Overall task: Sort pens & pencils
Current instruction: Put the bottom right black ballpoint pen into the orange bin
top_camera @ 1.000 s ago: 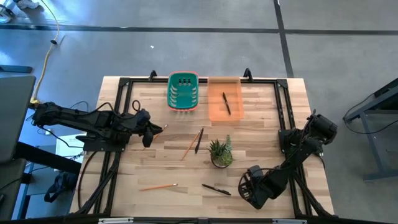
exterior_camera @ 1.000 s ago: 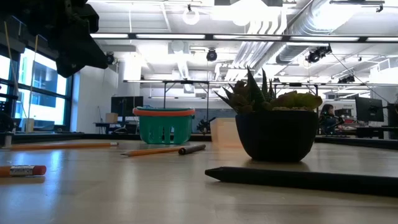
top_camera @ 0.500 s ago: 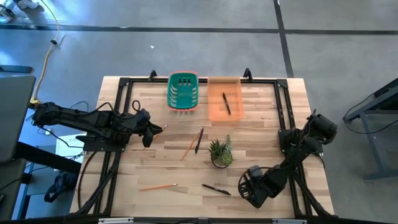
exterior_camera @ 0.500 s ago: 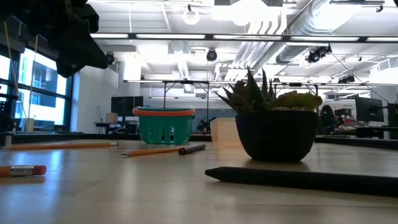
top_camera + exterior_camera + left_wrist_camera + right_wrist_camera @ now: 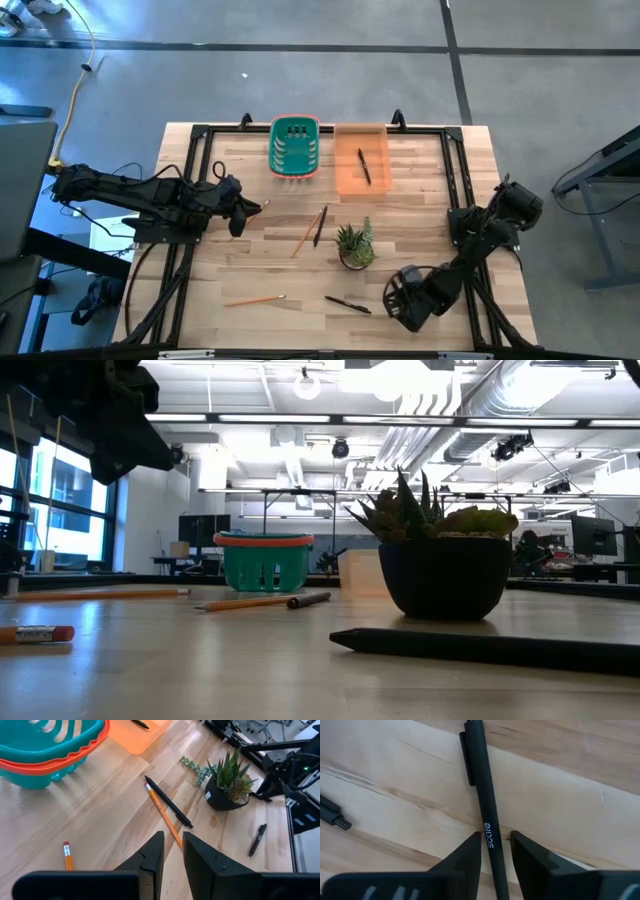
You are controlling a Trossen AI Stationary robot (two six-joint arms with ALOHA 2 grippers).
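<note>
The right gripper [image 5: 494, 847] sits low over the near right part of the table [image 5: 420, 160], its two fingers [image 5: 468, 857] straddling a black pen [image 5: 487, 815] that lies flat on the wood. The pen's barrel runs straight out between the fingertips with a narrow gap on each side, so the fingers bracket it but are not yet pressed on it. A second dark pen tip [image 5: 332, 816] shows off to one side of those fingers.

In the high view this pen is hidden under the gripper; another black pen [image 5: 348, 304] lies just beside the gripper, nearer the table's middle, and a pencil [image 5: 254, 299] lies well beyond that one, along the same near edge. A small potted succulent [image 5: 354, 245] stands just past the right gripper.

The left gripper [image 5: 171, 851] hovers at the left side of the table, its fingers [image 5: 150, 855] drawn close together with only a slim gap and nothing between them. Ahead of them a pencil [image 5: 165, 816] and a black pen [image 5: 168, 801] lie side by side, nearly touching. A short pencil end with an eraser [image 5: 66, 856] lies to one side.

Farthest off, a teal basket [image 5: 294, 146] and an orange bin [image 5: 360, 130] stand side by side at the far edge; the bin holds one black pen [image 5: 364, 166].
</note>
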